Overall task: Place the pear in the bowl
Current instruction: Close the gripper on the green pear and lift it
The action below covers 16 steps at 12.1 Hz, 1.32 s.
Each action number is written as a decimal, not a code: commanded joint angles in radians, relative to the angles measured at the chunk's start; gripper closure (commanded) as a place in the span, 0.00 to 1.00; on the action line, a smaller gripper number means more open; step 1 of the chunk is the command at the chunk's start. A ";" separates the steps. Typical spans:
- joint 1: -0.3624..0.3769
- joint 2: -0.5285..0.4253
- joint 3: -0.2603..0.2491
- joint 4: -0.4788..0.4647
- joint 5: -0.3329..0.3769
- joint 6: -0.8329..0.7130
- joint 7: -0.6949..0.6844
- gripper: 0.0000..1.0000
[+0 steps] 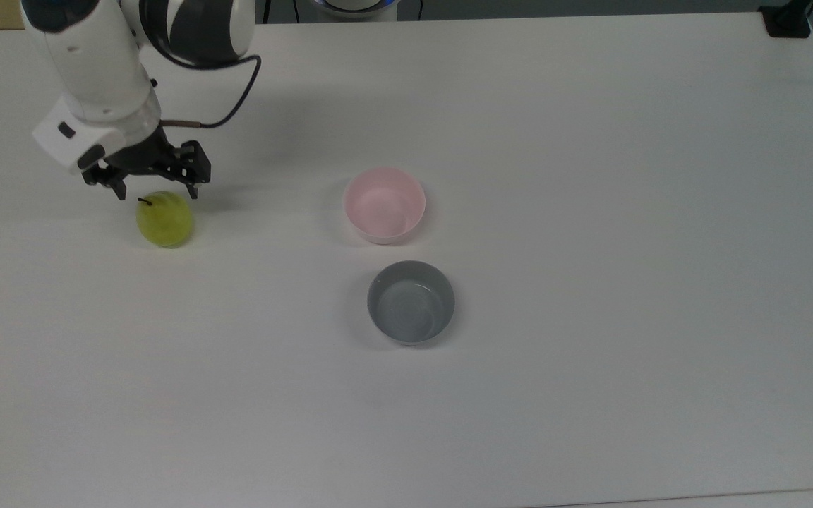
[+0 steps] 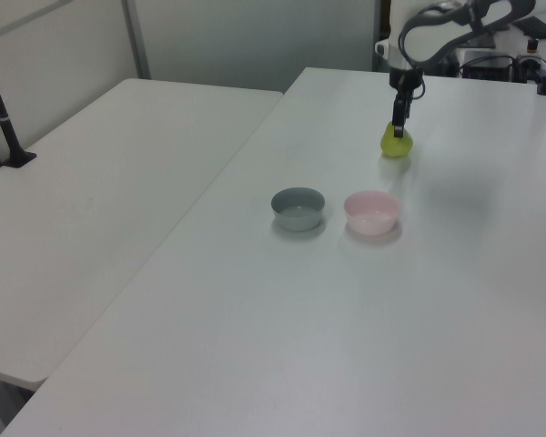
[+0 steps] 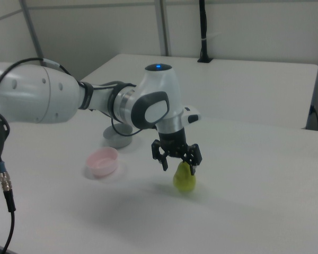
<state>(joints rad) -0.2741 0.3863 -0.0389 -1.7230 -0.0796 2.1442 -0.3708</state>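
White tabletop (image 1: pixel 590 176) carries everything you are working with, and a second white table (image 2: pixel 100 200) butts against it on the left view's left, with a black clamp post (image 2: pixel 5 114) at its far edge.

Your gripper (image 1: pixel 156 191) hangs right over the pear (image 1: pixel 164 220), fingers spread apart and holding nothing; in the right view one fingertip (image 3: pixel 192 171) overlaps the top of the fruit, though you cannot tell from that whether it touches. The pear (image 3: pixel 185 178) stands upright on the table, stem up, toward the top view's left edge and well apart from both bowls.

The pink bowl (image 1: pixel 384 204) sits near the middle of the table, empty and upright. Just beside it, toward the top view's bottom edge, stands the grey bowl (image 1: pixel 411 302), also empty; the two are close but not touching. In the left view they sit side by side, grey bowl (image 2: pixel 298 208) on the left view's left and pink bowl (image 2: pixel 371 212) on the left view's right.

Between the pear and the pink bowl you have bare tabletop. A black cable (image 1: pixel 230 109) loops off the arm's wrist (image 1: pixel 96 77) above the table's far edge.
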 commanded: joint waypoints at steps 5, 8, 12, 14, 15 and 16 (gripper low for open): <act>0.006 0.059 0.002 -0.035 -0.043 0.117 -0.011 0.14; 0.004 0.059 0.002 -0.033 -0.048 0.117 -0.013 0.43; 0.000 0.004 0.001 -0.021 -0.048 0.076 -0.010 0.44; 0.001 -0.021 0.001 0.044 -0.037 -0.056 0.000 0.43; 0.003 -0.027 0.002 0.095 -0.034 -0.137 0.001 0.43; 0.006 -0.046 0.002 0.135 -0.032 -0.197 0.001 0.42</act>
<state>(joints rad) -0.2742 0.3889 -0.0373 -1.6661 -0.1143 2.0962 -0.3705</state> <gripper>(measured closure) 0.229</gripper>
